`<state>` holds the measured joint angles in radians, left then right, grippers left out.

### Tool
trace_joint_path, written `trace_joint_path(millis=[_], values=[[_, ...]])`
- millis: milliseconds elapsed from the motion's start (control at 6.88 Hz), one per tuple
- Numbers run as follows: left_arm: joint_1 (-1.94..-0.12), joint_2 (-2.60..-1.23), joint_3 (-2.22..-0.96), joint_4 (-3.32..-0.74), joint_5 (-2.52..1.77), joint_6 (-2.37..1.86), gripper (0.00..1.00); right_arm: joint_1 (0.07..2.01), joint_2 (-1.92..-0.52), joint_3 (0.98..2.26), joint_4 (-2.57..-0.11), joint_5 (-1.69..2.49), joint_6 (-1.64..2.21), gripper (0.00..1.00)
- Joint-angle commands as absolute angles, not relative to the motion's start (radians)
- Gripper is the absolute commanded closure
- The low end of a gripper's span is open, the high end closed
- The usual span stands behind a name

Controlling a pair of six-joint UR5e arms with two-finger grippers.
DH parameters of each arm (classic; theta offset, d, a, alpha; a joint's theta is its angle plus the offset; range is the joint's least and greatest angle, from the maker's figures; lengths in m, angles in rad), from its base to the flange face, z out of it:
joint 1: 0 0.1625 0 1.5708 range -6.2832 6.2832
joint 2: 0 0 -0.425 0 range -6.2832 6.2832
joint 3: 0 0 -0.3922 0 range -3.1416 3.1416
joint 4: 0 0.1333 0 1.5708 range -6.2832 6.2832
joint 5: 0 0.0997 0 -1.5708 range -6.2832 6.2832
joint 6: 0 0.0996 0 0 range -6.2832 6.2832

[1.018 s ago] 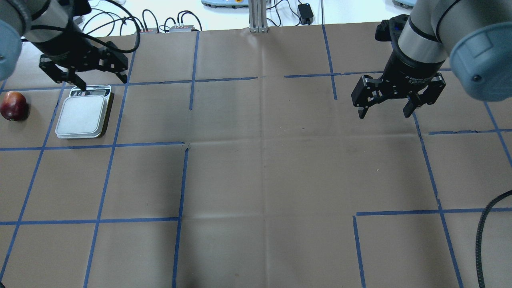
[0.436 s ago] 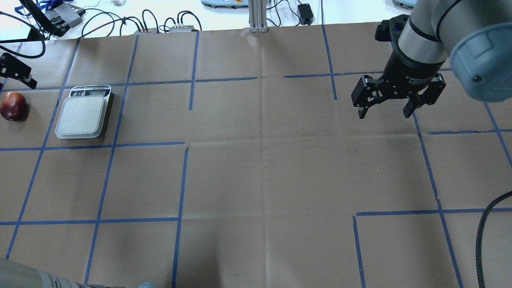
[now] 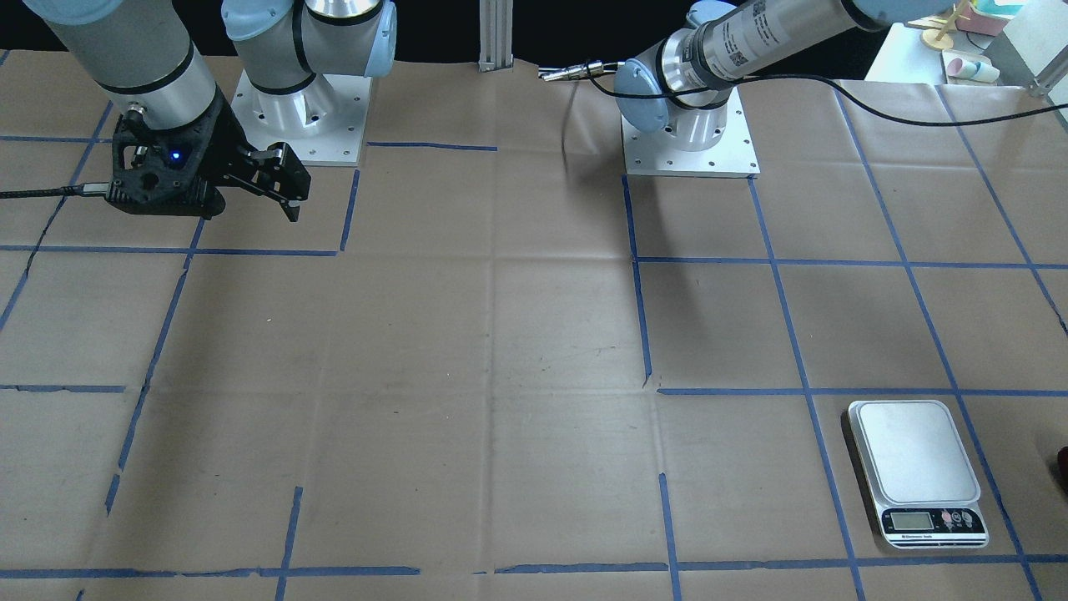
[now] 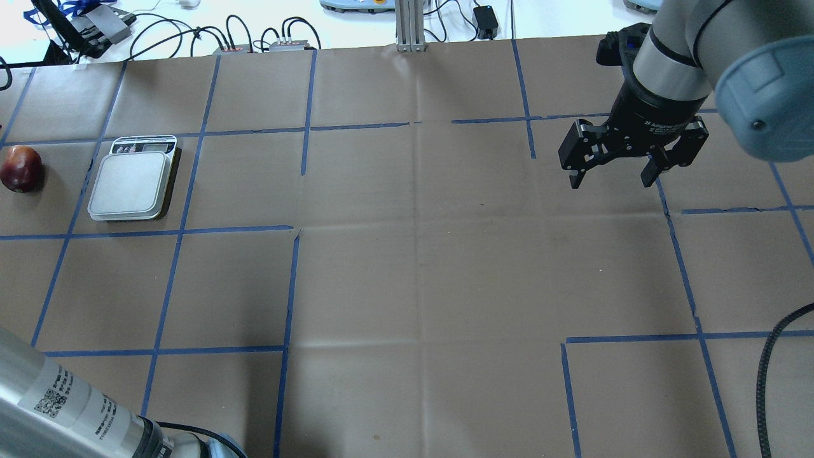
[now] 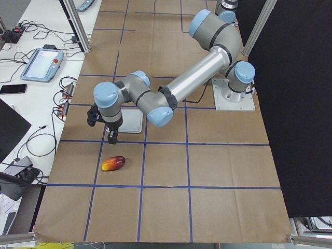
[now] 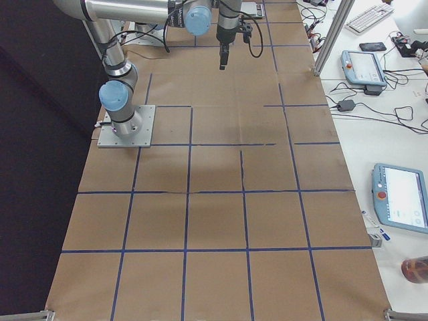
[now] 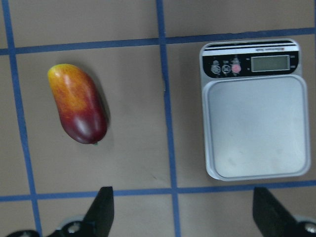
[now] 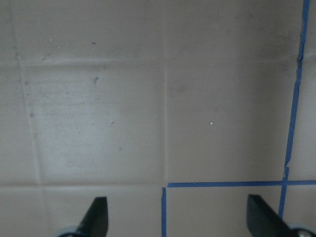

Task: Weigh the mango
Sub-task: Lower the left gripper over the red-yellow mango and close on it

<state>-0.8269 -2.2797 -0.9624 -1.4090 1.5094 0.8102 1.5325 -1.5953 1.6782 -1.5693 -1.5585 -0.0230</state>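
The mango (image 7: 77,103), dark red shading to orange-yellow, lies on the brown paper to the left of the scale (image 7: 254,108) in the left wrist view. It also shows in the overhead view (image 4: 22,168) and the left side view (image 5: 113,163). The scale's platform (image 4: 130,184) is bare. My left gripper (image 7: 185,217) is open and empty, hovering high over the table between mango and scale (image 5: 106,127); it is outside the overhead view. My right gripper (image 4: 610,175) is open and empty, far away on the table's other side.
Brown paper with blue tape lines (image 4: 286,286) covers the table. The left arm's link (image 4: 57,401) crosses the overhead view's near left corner. Cables and boxes (image 4: 254,38) lie past the far edge. The arm bases (image 3: 688,125) stand at the robot's edge.
My left gripper has left the spot above the scale's display and moved left, out of the overhead view. Its arm link now shows at the bottom left. The right arm, mango and scale have not moved.
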Motion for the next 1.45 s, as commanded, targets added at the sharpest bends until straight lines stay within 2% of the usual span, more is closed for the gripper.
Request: trace_joint_path(millis=[0, 873, 1309], values=[[-0.799, -2.440, -0.800, -1.417, 1.509, 0.824, 0.00, 1.532, -1.595, 1.678, -1.568, -1.559, -0.023, 0.00], [-0.807, -2.589, -0.787, -1.397, 1.512, 0.724, 0.00, 1.532, -1.595, 1.678, -1.569, -1.559, -0.023, 0.00], [-0.808, -2.595, -0.795, -1.399, 1.516, 0.684, 0.01, 1.532, -1.595, 1.678, -1.569, -1.559, -0.023, 0.00]])
